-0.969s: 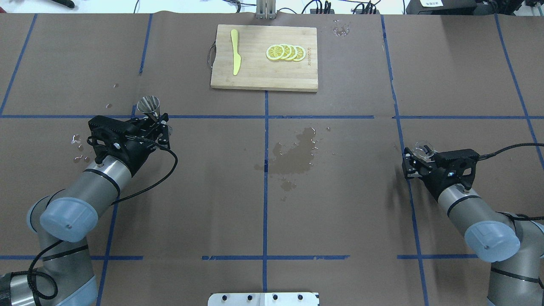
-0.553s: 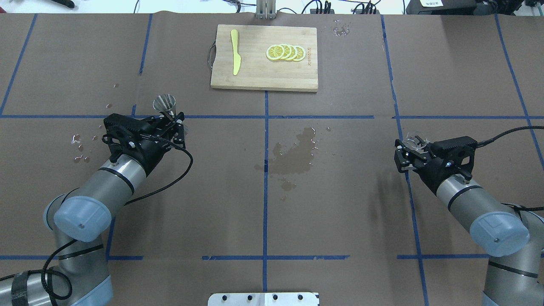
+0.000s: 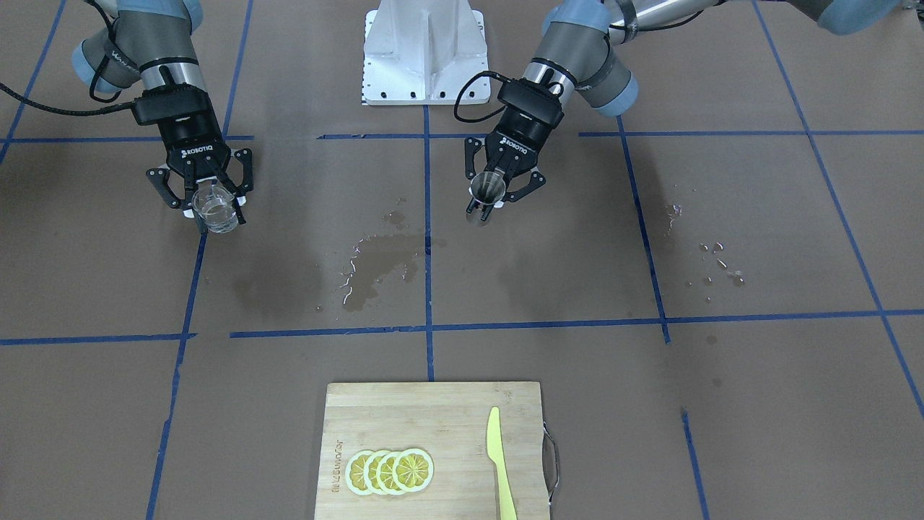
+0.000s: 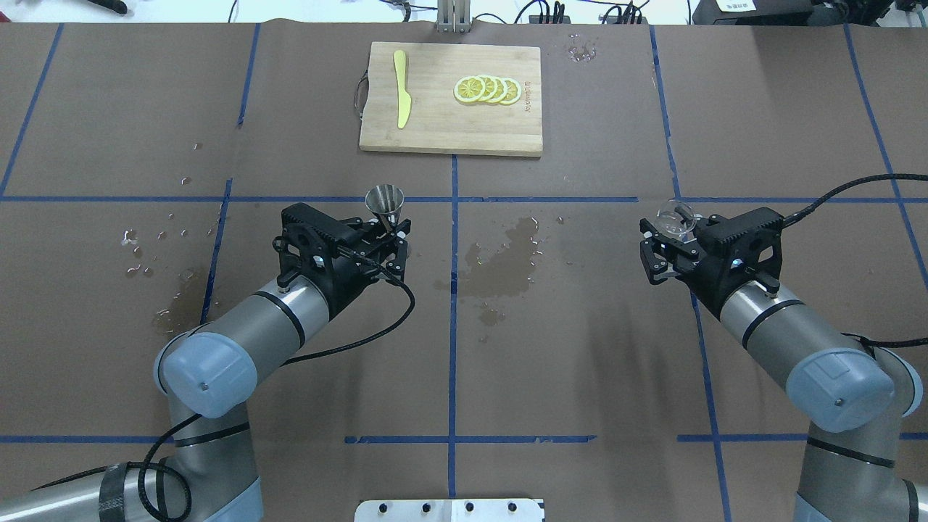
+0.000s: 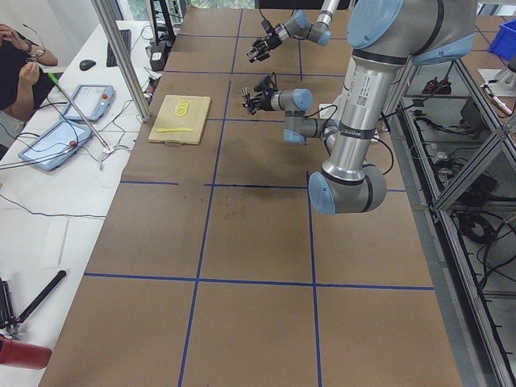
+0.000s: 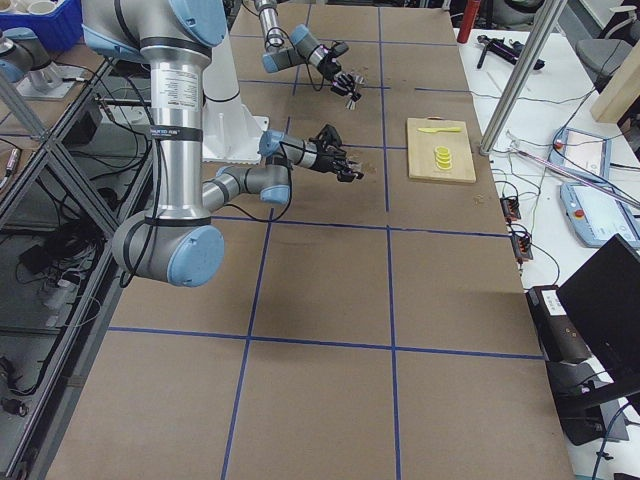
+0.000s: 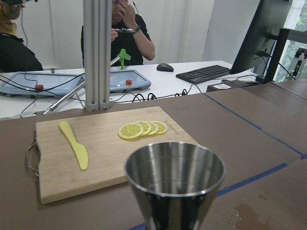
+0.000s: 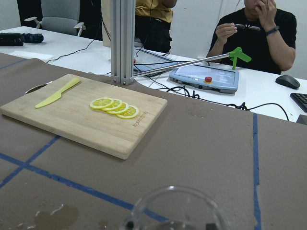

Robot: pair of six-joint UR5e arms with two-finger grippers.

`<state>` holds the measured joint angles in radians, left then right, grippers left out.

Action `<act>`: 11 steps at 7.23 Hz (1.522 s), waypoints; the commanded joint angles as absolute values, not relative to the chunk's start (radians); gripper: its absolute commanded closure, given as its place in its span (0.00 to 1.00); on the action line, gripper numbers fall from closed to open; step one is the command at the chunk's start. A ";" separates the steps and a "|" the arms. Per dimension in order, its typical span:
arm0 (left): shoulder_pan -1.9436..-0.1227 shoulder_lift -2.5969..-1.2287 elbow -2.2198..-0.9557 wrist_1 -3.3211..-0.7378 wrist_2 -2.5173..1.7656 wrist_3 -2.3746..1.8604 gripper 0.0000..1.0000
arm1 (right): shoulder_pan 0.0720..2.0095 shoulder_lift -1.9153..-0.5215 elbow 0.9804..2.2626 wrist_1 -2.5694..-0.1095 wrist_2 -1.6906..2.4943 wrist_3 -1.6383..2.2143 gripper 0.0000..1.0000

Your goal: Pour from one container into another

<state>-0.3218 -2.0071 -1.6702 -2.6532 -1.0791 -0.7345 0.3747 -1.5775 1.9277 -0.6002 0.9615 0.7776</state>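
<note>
The small glass cup [image 3: 216, 209] was seen pinched between the fingers of the right claw [image 3: 208, 196]. It was held upright and apparently clear of the bench [image 4: 580, 377], on the robot's right side. The steel jigger [image 4: 384, 201] was gripped about its narrow waist by the left claw [image 4: 390, 230], open mouth up, just left of the bench's middle line. The two vessels were well apart, with a wet patch [image 4: 507, 261] on the bench between them. Whether liquid remained in the cup could not be told for certain.

The step in hand was judged to be the approach, with both vessels grasped but no pouring begun. For the next move, the cup would need to be carried across until its lip stood just above the jigger's mouth. It would then need to be tipped slowly while the jigger was kept level. The narrow mouth was judged to leave little margin, as the wet patch suggested.
</note>
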 commanded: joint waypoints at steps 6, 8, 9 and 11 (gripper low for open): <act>-0.347 -2.121 -1.525 -2.813 -1.416 -0.606 1.00 | 0.387 -1.427 2.094 -0.932 1.075 0.535 1.00; -0.341 -2.167 -1.470 -2.819 -1.411 -0.600 1.00 | 0.384 -1.384 2.094 -0.996 1.086 0.481 1.00; -0.339 -2.181 -1.465 -2.821 -1.416 -0.544 1.00 | 0.393 -1.303 2.097 -1.106 1.086 0.453 1.00; -0.333 -2.218 -1.439 -2.842 -1.416 -0.466 1.00 | 0.391 -1.292 2.111 -1.178 1.075 0.411 1.00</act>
<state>-0.3384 -2.1981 -1.4526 -2.8352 -1.4153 -0.4974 0.3900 -1.3066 2.1053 -1.1373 1.0819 0.4435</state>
